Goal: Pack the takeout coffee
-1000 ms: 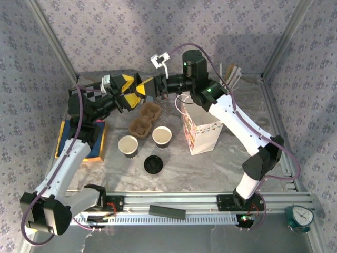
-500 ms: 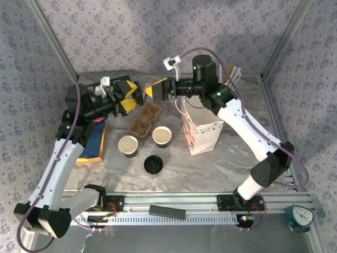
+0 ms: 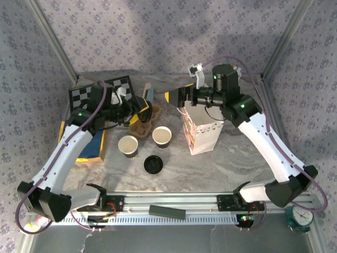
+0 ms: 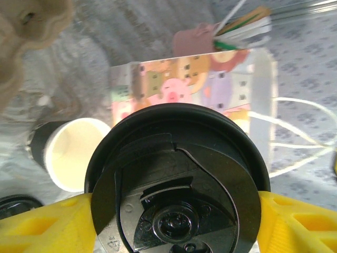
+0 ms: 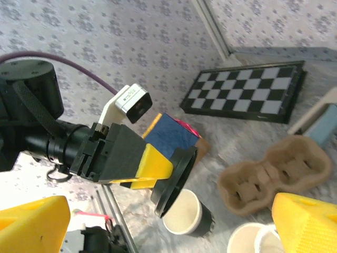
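Middle of the table (image 3: pixel 226 163) you've got the cup carrier (image 3: pixel 139 126), running near to far. Right in front of it two lidless cups sit side by side, the left cup (image 3: pixel 128 146) a bit nearer than the right cup (image 3: pixel 162 137). The loose lid (image 3: pixel 153 164) lies nearer still, between them. The paper bag (image 3: pixel 202 134) stands just right of the cups. The chessboard (image 3: pixel 108 86) lies far left, with the book (image 3: pixel 96 143) nearer along the left edge. The other lid (image 4: pixel 176 174) is up in the left gripper (image 3: pixel 143 107), by the carrier's far end, left of the bag.
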You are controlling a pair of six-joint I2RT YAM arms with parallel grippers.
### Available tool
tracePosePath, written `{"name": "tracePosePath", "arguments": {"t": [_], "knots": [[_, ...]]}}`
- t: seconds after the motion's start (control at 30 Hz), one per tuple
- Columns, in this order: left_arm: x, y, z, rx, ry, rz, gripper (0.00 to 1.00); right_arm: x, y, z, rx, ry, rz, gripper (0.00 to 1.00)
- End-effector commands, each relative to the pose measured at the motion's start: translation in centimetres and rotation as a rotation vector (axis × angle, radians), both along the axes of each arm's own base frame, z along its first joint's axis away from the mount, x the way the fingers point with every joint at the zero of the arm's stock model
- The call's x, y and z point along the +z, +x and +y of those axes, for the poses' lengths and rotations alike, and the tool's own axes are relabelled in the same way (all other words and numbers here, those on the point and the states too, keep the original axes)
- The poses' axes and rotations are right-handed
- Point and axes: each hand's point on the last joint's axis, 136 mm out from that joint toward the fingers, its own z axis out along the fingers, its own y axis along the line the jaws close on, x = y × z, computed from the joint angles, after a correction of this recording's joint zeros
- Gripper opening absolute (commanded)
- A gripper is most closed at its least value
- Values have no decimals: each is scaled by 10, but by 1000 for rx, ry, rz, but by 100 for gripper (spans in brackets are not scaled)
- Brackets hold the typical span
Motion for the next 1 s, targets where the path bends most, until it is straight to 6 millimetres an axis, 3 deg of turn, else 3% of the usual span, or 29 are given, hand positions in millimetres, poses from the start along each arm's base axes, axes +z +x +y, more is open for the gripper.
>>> {"name": "tracePosePath", "arguments": {"t": [0.0, 0.3, 0.77, 0.97], "knots": [[-11, -6, 4, -42, 152, -17, 73, -14, -8, -18, -46, -79, 1, 100], [-58, -7, -15, -154, 407, 40, 73, -19, -29, -44, -103, -124, -16, 100], [-91, -4, -43, -302, 686, 46, 74, -36, -46, -63, -144, -158, 3, 100], [-105, -1, -57, -354, 781, 43, 74, -54, -54, -71, -151, -206, 41, 100]]}}
